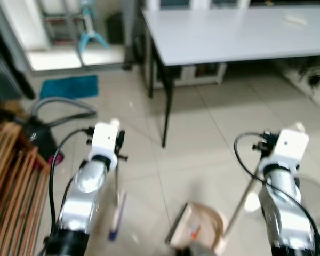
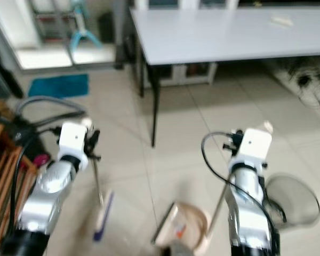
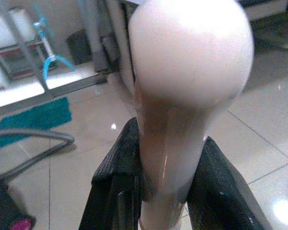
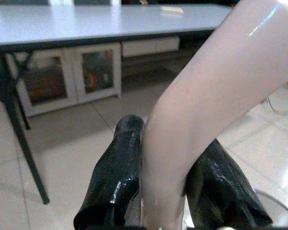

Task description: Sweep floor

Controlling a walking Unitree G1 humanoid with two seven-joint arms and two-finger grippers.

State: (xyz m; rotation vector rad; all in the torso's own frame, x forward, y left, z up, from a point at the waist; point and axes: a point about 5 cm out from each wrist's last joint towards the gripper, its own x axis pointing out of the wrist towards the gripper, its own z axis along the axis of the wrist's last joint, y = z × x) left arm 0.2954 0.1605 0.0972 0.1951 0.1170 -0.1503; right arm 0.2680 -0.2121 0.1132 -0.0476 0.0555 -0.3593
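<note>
Both tools gripped, dustpan down, orange debris already in the pan.

Nearest: beige dustpan [image 1: 194, 228] on the tile floor [image 1: 202, 138] between the arms, mouth facing left, thin metal pole up to the right gripper [image 4: 165, 191], fingers pinching its pale handle top. Left gripper [image 3: 165, 191] clamps the broom handle [image 3: 182, 96], pale and rounded; small blue-edged broom head [image 1: 117, 218] on the tiles just left of the dustpan. Next, likely: turn right toward the waste bin, carrying both tools along. Further: grey hose [image 1: 64, 109], teal mat [image 1: 69, 86], white table [image 1: 229, 32]. Debris blurred.
</note>
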